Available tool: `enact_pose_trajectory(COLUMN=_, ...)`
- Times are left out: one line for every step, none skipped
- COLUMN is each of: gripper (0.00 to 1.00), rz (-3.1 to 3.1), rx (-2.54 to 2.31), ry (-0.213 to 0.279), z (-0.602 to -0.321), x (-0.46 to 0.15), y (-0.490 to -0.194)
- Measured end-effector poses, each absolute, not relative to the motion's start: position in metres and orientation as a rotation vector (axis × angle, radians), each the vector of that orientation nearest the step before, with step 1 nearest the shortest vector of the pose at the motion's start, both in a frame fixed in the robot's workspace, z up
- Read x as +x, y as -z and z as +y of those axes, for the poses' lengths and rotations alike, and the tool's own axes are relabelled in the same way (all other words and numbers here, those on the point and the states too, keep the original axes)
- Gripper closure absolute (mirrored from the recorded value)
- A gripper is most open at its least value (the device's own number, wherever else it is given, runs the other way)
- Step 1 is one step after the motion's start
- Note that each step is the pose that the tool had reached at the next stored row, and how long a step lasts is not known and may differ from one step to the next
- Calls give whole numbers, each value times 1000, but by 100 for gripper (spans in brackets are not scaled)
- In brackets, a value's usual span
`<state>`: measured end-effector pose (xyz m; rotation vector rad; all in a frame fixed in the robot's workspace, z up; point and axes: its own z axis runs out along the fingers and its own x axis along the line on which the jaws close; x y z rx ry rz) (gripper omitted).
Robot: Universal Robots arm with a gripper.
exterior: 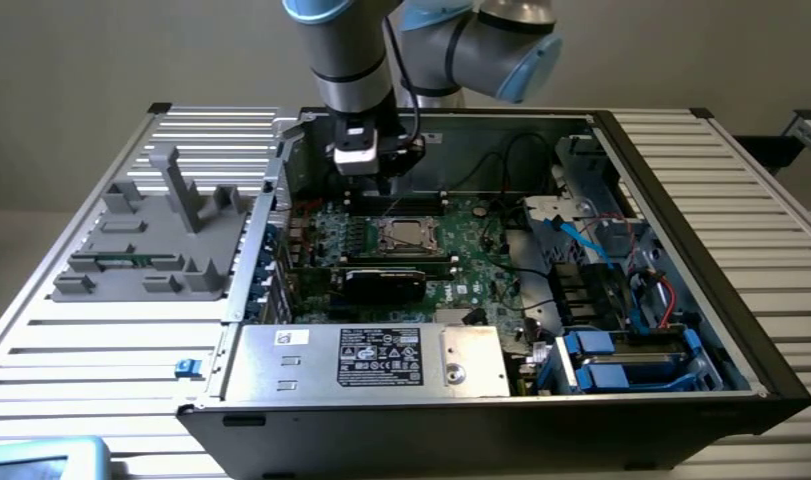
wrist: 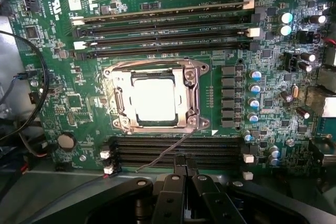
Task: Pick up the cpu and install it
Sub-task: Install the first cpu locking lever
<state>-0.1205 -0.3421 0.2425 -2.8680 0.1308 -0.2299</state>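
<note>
Inside the open computer case on the slatted table, the cpu lies flat in the socket at the middle of the green motherboard. It is ringed by the metal socket frame and sits between banks of memory slots. Over the motherboard, near the slots beside the socket, the end effector hangs with its fingers pressed together and nothing between them, clear of the cpu. A grey fixture stands on the table just beside the case, on the exterior view's left.
</note>
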Motion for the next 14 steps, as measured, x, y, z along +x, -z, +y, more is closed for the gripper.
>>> enact_pose_trajectory(gripper=89, rz=142, rx=-2866, ry=231, z=-342, x=-121, y=-242)
enact_pose_trajectory(gripper=89, rz=152, rx=-2863, ry=232, z=-342, x=-121, y=-242)
enact_pose_trajectory(gripper=89, rz=164, rx=-2861, ry=234, z=-342, x=-121, y=-242)
enact_pose_trajectory(gripper=89, rz=175, rx=-2858, ry=235, z=-342, x=-121, y=-241)
enact_pose_trajectory(gripper=89, rz=186, rx=-2857, ry=236, z=-342, x=-121, y=-241)
enact_pose_trajectory(gripper=89, rz=194, rx=-2856, ry=236, z=-342, x=-121, y=-241)
enact_pose_trajectory(gripper=89, rz=198, rx=-2855, ry=237, z=-342, x=-122, y=-240)
enact_pose_trajectory(gripper=89, rz=199, rx=-2855, ry=236, z=-342, x=-122, y=-239)
enact_pose_trajectory(gripper=89, rz=199, rx=-2855, ry=236, z=-342, x=-122, y=-240)
enact_pose_trajectory(gripper=89, rz=199, rx=-2855, ry=236, z=-342, x=-122, y=-240)
enact_pose_trajectory(gripper=89, rz=199, rx=-2855, ry=236, z=-342, x=-122, y=-239)
enact_pose_trajectory(gripper=89, rz=199, rx=-2855, ry=236, z=-342, x=-122, y=-239)
enact_pose_trajectory(gripper=89, rz=199, rx=-2855, ry=236, z=-342, x=-122, y=-239)
enact_pose_trajectory(gripper=89, rz=200, rx=-2855, ry=236, z=-342, x=-123, y=-239)
